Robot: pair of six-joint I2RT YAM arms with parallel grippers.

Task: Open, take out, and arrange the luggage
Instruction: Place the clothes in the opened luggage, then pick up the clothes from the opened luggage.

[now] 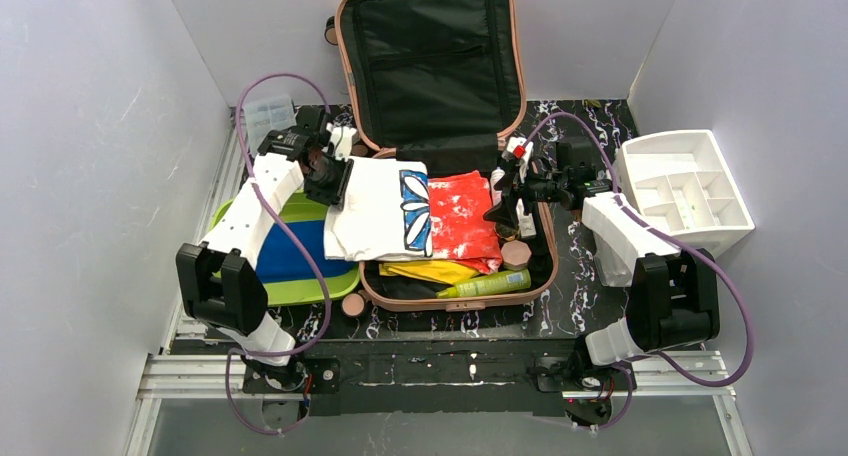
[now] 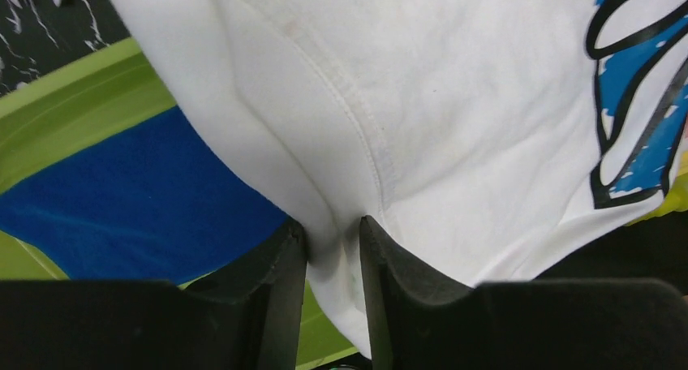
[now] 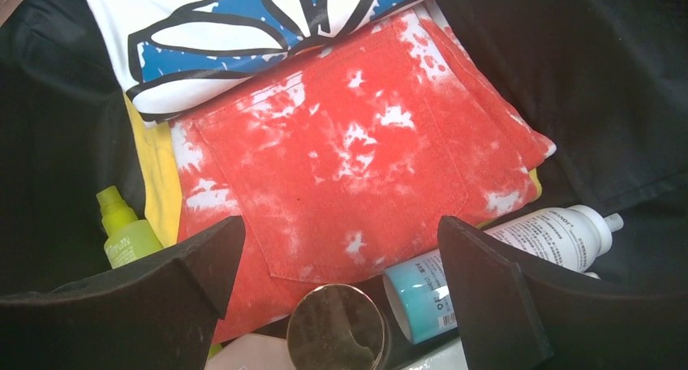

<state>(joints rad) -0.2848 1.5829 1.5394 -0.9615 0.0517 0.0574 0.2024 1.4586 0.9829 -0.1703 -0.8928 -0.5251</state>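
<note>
Shirt step: left gripper (image 2: 333, 229) pinches shirt (image 2: 454, 102) over left edge of luggage (image 1: 430, 56), right gripper (image 3: 341, 225) spread; next, release shirt over luggage.

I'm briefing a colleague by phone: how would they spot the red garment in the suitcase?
Find the open salmon-pink suitcase mid-table. In its lower shell, the red garment lies just right of the white T-shirt with the blue flower print, partly under it. It alone is red blotched white, with a stitched pocket.
</note>
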